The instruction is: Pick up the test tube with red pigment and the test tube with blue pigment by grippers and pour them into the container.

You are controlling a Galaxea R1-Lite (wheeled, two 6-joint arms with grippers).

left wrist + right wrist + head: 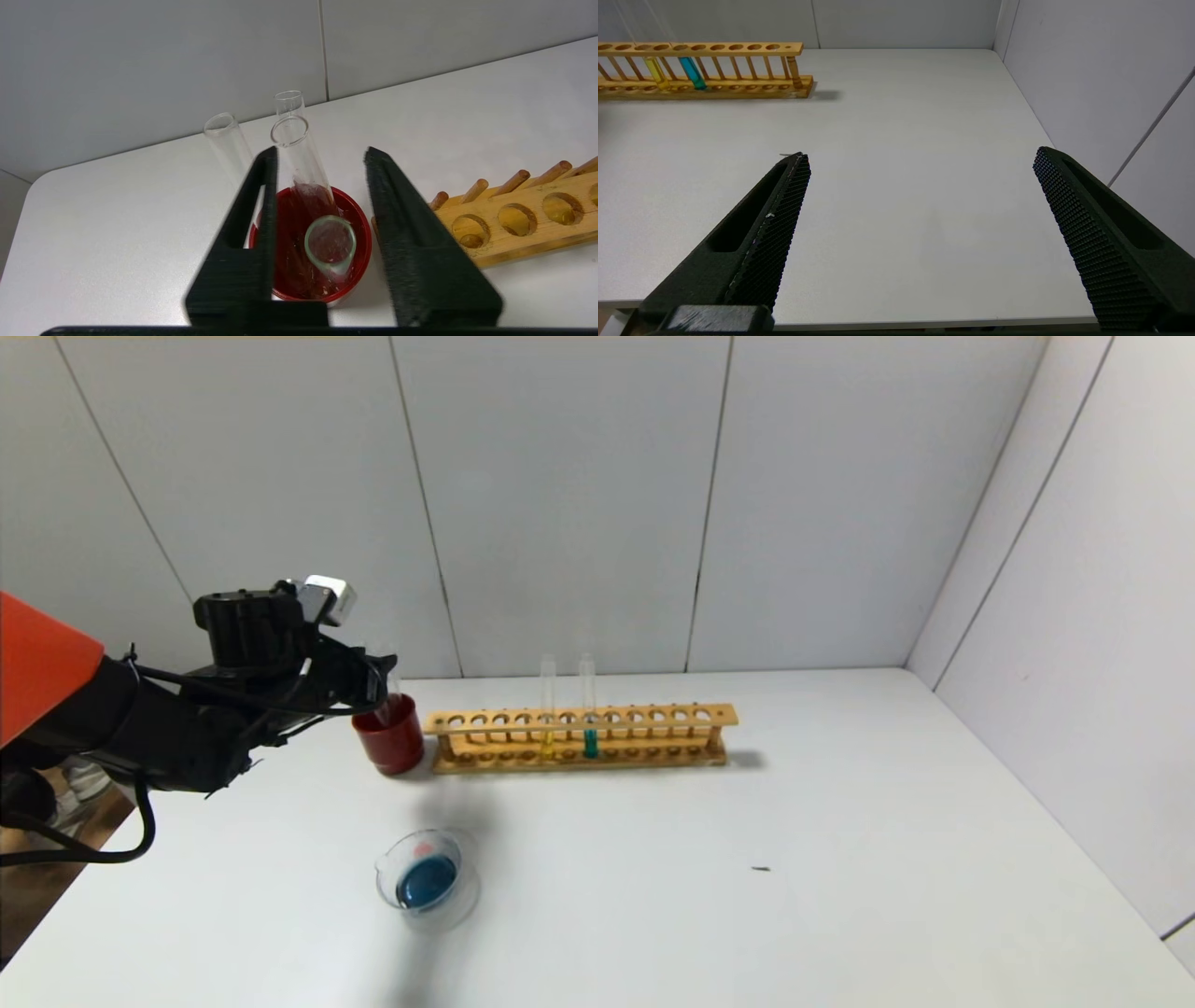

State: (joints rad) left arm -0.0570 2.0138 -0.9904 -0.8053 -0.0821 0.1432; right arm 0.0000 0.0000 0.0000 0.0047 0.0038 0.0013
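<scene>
Progress: the container (427, 879), near the bench's front edge toward the left, holds dark blue liquid with a faint reddish patch at its far rim. This suggests pouring has taken place; whether both pigments went in cannot be confirmed.

Left gripper (320, 158): positioned above the red cup (390, 735) off the left end of the wooden rack (579, 737). Its jaws stand apart with a clear gap on each side of an emptied tube (308, 186); nothing is gripped. That tube leans in the cup, red-stained inside, and is judged to be the test tube with red pigment after use. Two more empty tubes stand in the cup.

Right gripper (920, 158): parked well above the bench's right front area, jaws wide open, holding nothing.

Remaining: the test tube with blue pigment (589, 719) stands upright in the rack beside a yellow tube (548, 721), apparently not poured.

Surface: white bench (840, 896), matte, with one small dark speck (761, 869). Room: grey panelled walls (560, 504) behind and to the right.
</scene>
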